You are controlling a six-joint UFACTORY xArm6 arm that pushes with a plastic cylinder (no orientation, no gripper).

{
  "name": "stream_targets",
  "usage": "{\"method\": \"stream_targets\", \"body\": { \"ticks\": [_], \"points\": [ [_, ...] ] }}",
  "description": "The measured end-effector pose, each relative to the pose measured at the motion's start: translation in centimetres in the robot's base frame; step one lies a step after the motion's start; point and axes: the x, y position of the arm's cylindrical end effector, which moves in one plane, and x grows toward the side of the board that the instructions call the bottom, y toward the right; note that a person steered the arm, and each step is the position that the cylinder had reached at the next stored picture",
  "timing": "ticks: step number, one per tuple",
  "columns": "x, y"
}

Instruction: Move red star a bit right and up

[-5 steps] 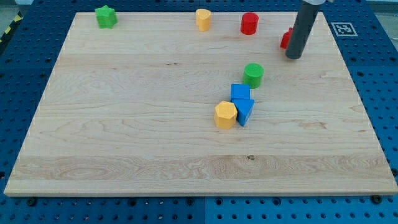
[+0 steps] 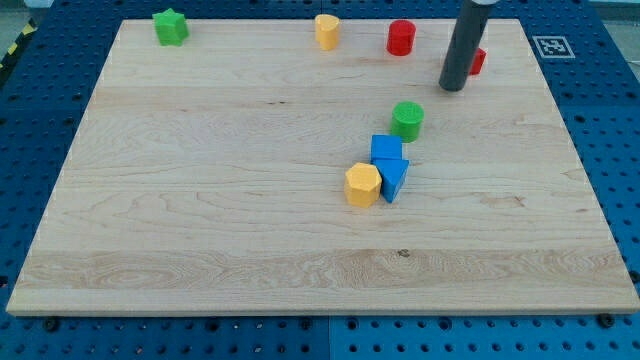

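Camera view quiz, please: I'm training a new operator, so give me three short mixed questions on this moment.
1. True or false: my tip touches the green cylinder.
2. Which block does the rod partly hide? A) red star B) red cylinder C) green star
3. Fill in: the yellow hexagonal block sits against the ___ blocks.

Key: 1 false; 2 A; 3 blue.

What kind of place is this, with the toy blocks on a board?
Probably a robotics lab bench. A wooden board sits on a blue perforated table, a printed marker tag lies at its corner, and my tip rests beside a mostly hidden red block.
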Motion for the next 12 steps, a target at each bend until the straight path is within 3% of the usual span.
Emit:
{"method": "stream_targets", "body": {
  "ticks": [6,12],
  "points": [
    [-2.3,1.7],
    [-6.2,9.2]
  ]
}}
